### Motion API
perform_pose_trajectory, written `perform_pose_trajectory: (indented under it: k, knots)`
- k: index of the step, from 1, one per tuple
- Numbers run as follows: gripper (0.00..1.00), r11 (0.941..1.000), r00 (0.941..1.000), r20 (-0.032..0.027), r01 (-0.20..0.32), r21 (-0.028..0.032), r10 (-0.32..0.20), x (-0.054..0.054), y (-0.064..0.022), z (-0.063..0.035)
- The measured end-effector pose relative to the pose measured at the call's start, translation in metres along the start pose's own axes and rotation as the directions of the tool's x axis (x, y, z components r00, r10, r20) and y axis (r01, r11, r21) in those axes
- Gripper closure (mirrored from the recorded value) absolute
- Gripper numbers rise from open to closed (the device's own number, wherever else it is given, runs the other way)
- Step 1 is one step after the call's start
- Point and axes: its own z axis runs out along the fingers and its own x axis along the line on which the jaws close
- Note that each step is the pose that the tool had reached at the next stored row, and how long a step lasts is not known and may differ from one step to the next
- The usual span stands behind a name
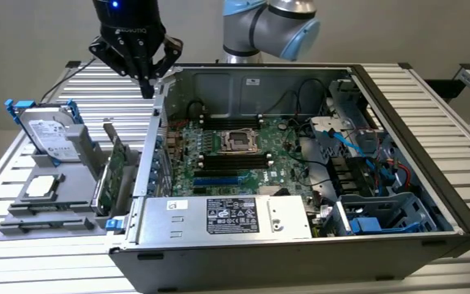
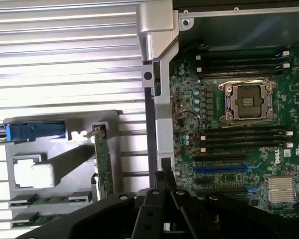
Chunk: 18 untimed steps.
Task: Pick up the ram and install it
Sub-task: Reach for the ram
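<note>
Progress stands at the start: we see the gripper [image 1: 147,90] clenched and empty above the case [image 1: 160,113] wall, at eleven o'clock in the exterior view. The ram [image 1: 46,211] seems to lie in the grey rack [image 1: 71,199] at eight o'clock, and the motherboard slots [image 1: 235,160] are empty.

The ram [image 1: 46,210] [image 2: 50,199], a slim, long, flat stick of dark green circuit board, stands on its long edge in a narrow slot of the grey plastic holder [image 1: 71,197]. It lies level at the holder's near end. It is outside the open black computer case [image 1: 284,269], on the exterior view's left, well apart from the motherboard.
</note>
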Motion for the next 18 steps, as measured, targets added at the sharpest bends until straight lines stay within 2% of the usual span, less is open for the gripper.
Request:
perform_pose_trajectory:
  k: [14,18]
  knots:
    - [0.89,1.0000,1.0000,0.0000,0.000,0.0001,0.000,0.062,-0.0275,0.0035]
    - [0.89,1.0000,1.0000,-0.0003,0.000,0.0002,0.000,0.075,-0.0352,0.0063]
